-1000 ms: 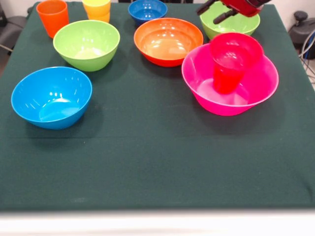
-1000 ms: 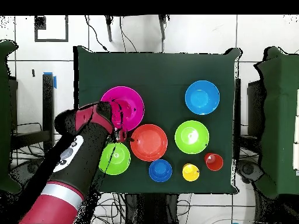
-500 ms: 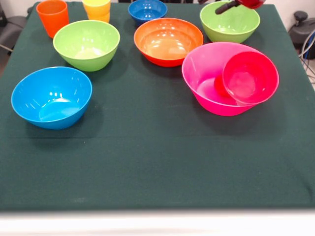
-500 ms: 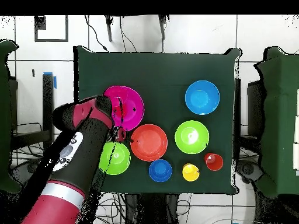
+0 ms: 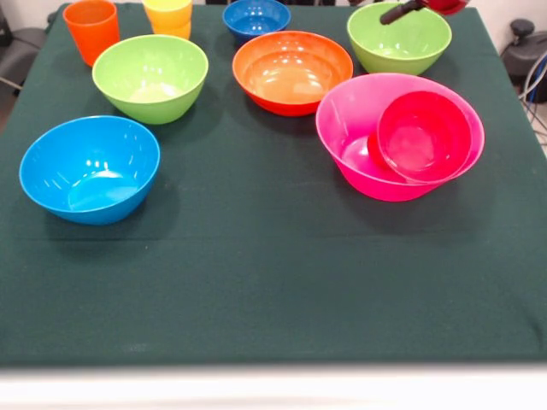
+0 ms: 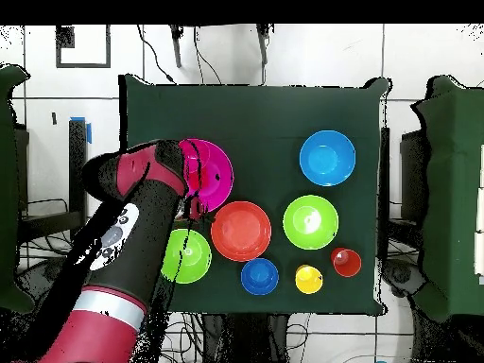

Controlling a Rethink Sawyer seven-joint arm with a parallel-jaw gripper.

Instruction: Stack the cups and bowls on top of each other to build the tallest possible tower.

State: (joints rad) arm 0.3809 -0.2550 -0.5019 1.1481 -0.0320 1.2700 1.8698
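Observation:
The big pink bowl (image 5: 352,115) stands at the right of the table. The small crimson bowl (image 5: 425,137) lies tipped on its side inside it, mouth toward the camera, leaning on the right wall. Only a sliver of the red cup (image 5: 373,150) shows behind the crimson bowl; I cannot tell how it lies. My gripper (image 5: 415,7) shows only at the top edge, above the far lime green bowl (image 5: 399,38) and apart from the pink bowl. In the overhead view my arm (image 6: 132,236) covers the left side of the pink bowl (image 6: 216,172).
An orange cup (image 5: 91,30), a yellow cup (image 5: 168,15) and a small dark blue bowl (image 5: 256,19) stand along the far edge. A lime green bowl (image 5: 150,77), an orange bowl (image 5: 292,71) and a light blue bowl (image 5: 90,168) stand separately on the green cloth.
The red cup with the crimson bowl on top stood upright in the pink bowl; both have toppled into it. The gripper has drawn up and back to the top edge.

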